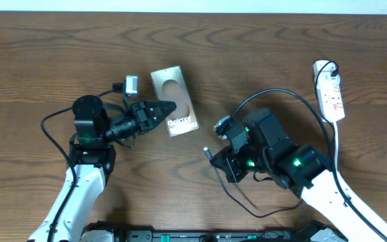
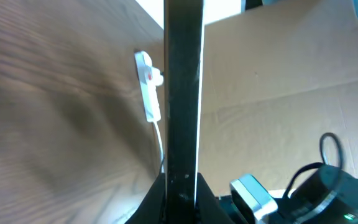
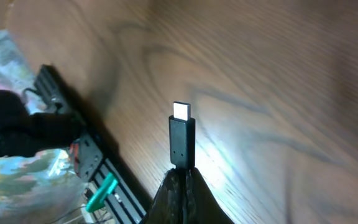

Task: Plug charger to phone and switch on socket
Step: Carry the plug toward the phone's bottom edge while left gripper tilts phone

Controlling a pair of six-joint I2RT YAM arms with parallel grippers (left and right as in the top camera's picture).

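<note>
The phone [image 1: 174,101] is silvery-beige with a dark oval and white lettering. My left gripper [image 1: 165,108] is shut on its left edge. In the left wrist view the phone [image 2: 183,87] stands edge-on as a dark bar rising from my closed fingers [image 2: 182,186]. My right gripper [image 1: 219,158] is shut on the charger connector [image 1: 208,152], right of the phone and apart from it. In the right wrist view the connector [image 3: 182,140] sticks up from my fingers [image 3: 182,177], metal tip uppermost. The black cable [image 1: 274,94] arcs to the white socket [image 1: 330,91] at far right.
The socket also shows in the left wrist view [image 2: 148,84] with its white cord hanging down. A loop of black cable [image 1: 247,202] lies near the front edge under my right arm. A brown cardboard sheet [image 2: 278,93] stands beyond the table.
</note>
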